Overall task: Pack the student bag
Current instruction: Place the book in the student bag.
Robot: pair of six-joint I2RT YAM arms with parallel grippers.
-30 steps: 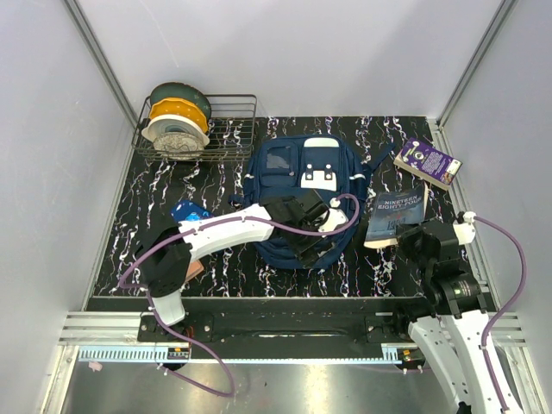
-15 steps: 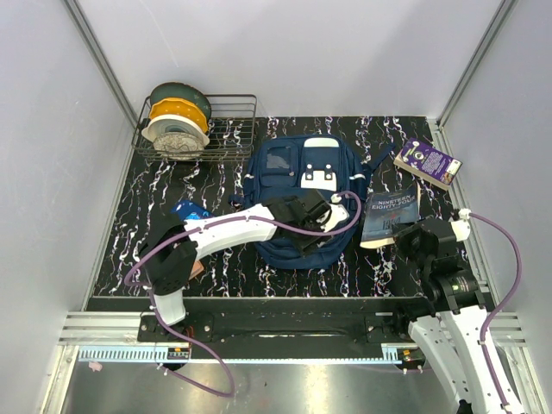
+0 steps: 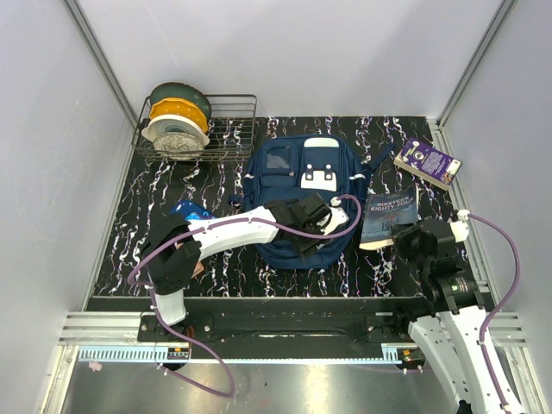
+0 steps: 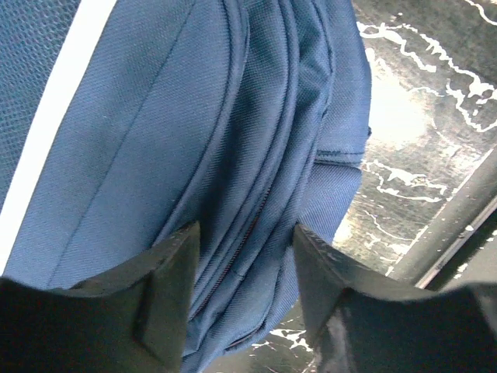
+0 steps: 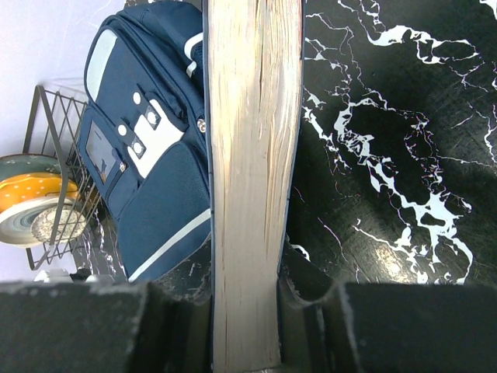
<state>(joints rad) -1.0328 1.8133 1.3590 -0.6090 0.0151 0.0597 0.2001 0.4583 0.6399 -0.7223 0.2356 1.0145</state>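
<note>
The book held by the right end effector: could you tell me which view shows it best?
Top external: the book shows its cover and where it is held beside the bag. Right wrist shows only its page edge; left wrist shows none of it.

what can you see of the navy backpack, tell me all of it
The student bag is a navy woven-fabric backpack lying flat, front up, on the black marbled table. It has front pockets with white patches and snaps, a white side stripe, and a dark strap trailing at its far right. The zip looks closed. The open left gripper straddles the zip seam at its near edge; contact is unclear. The right gripper holds a book just to its right.
</note>
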